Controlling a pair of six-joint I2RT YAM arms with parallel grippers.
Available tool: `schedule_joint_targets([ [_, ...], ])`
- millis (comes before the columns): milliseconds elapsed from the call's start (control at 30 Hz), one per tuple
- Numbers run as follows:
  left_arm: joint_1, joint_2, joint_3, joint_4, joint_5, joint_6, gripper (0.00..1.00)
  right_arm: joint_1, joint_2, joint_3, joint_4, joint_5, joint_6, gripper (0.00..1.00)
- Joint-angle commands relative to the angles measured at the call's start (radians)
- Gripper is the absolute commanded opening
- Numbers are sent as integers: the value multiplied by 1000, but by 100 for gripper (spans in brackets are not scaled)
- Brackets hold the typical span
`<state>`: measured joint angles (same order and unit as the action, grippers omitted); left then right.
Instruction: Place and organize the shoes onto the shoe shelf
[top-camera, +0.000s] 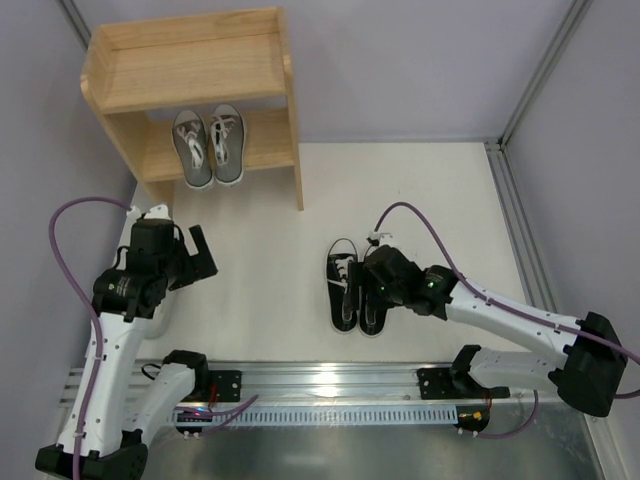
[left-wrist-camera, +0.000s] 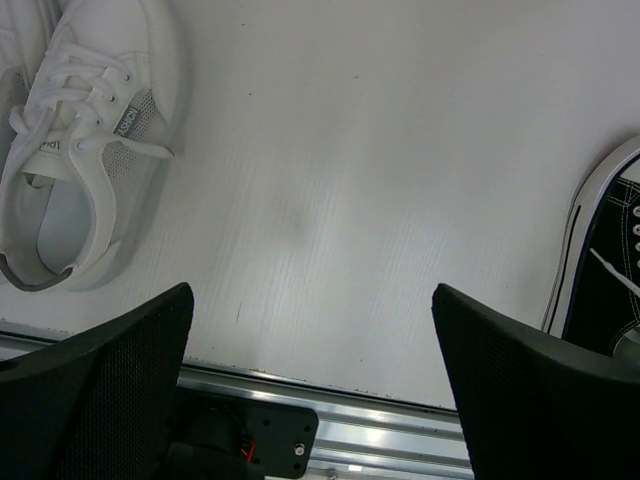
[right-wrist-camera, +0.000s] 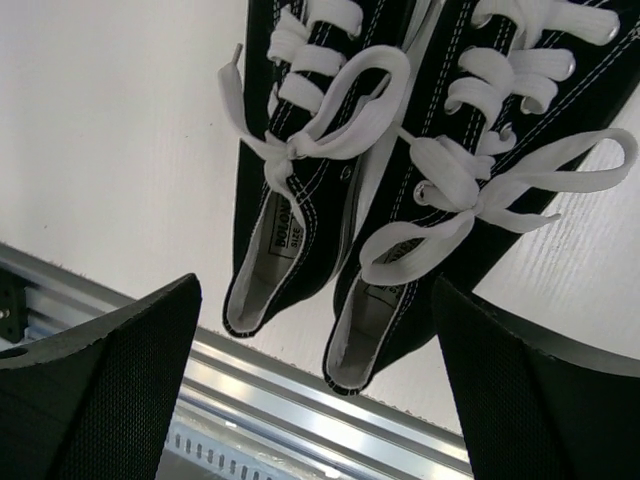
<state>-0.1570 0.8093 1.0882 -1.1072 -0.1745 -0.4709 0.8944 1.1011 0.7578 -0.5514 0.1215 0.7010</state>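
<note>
The wooden shoe shelf (top-camera: 190, 70) stands at the far left, with the grey pair (top-camera: 208, 147) on its lower tier and the top tier bare. The black canvas pair (top-camera: 345, 285) lies side by side mid-table, toes away from me. My right gripper (top-camera: 375, 285) hovers open over their heels; its wrist view shows both black shoes (right-wrist-camera: 300, 150) between the wide-apart fingers (right-wrist-camera: 110, 380). My left gripper (top-camera: 197, 255) is open and empty. Its wrist view shows a white sneaker (left-wrist-camera: 80, 150) at the upper left and a black shoe's edge (left-wrist-camera: 610, 260) at the right. The left arm hides the white pair in the top view.
An aluminium rail (top-camera: 330, 380) runs along the near table edge and carries both arm bases. Purple cables (top-camera: 70, 260) loop beside each arm. Grey walls close the table at the back and on both sides.
</note>
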Motion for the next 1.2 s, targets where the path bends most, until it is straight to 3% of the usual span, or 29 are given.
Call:
schedule_joint_targets([
  [0, 1, -9, -10, -2, 38, 14, 100, 32, 49, 75, -44, 164, 74, 97],
  [267, 1, -29, -7, 21, 43, 18, 100, 63, 100, 161, -105, 231, 95, 97],
  [433, 1, 39, 56, 33, 38, 32, 100, 152, 53, 221, -93, 274, 65, 97],
  [500, 2, 103, 76, 23, 101, 40, 100, 156, 46, 230, -123, 291, 74, 97],
  [600, -28, 114, 61, 84, 315, 11, 91, 156, 20, 227, -214, 383, 142, 97],
  [667, -113, 87, 1, 203, 347, -93, 95, 156, -20, 227, -325, 501, 248, 97],
  [700, -262, 77, -11, 231, 307, -125, 97, 156, -41, 224, -364, 547, 293, 97],
  [767, -430, 109, -17, 286, 136, -214, 98, 149, -119, 210, -441, 638, 372, 97],
  [833, -635, 201, -5, 320, 58, -277, 98, 120, -173, 181, -455, 659, 384, 97],
  [933, -806, 342, 42, 386, -60, -327, 98, 94, -283, 155, -516, 688, 445, 97],
  [1167, -966, 589, 136, 524, -195, -442, 98, 84, -431, 178, -768, 797, 633, 97],
])
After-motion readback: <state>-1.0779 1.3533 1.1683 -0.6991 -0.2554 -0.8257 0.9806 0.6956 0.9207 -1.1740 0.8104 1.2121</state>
